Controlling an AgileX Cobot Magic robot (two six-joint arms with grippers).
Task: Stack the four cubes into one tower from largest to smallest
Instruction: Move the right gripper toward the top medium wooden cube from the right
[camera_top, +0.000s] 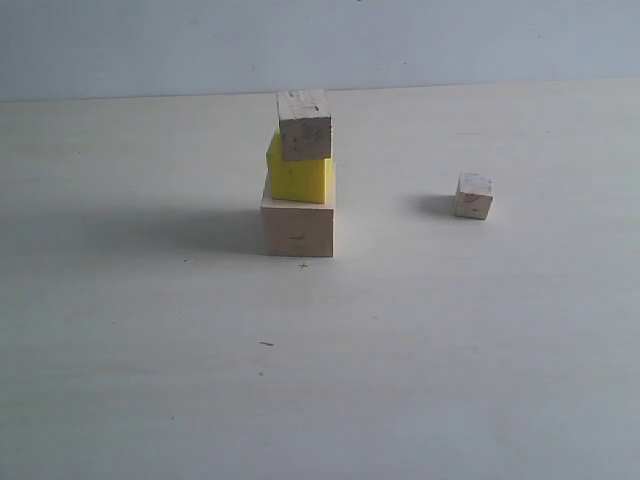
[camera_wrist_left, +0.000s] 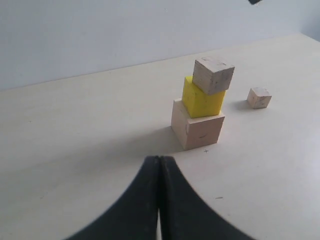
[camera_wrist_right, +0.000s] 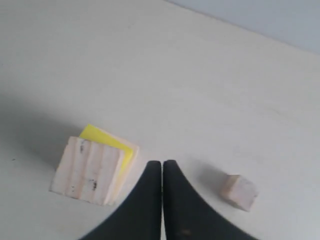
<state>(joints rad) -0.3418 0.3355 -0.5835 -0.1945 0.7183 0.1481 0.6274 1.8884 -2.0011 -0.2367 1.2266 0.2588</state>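
Three tiers up: largest cube (camera_top: 298, 228), yellow cube (camera_top: 300, 180), knotty cube (camera_top: 304, 124) on top, sitting skewed. The tiny cube (camera_wrist_right: 240, 191) sits alone below the R gripper (camera_wrist_right: 162, 163), off to its side away from the tower (camera_wrist_right: 90, 170). R jaws pinched together, nothing in them; L gripper (camera_wrist_left: 160, 159) clenched too, empty, tower ahead of it. Next, imo: open R wide, centre over tiny cube, square to its faces, drop straight, grip lightly, place w/o nudging that crooked top.

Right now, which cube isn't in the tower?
The tiniest pale wood cube, sitting alone on the table, right of the tower in the exterior view; the other three are stacked.
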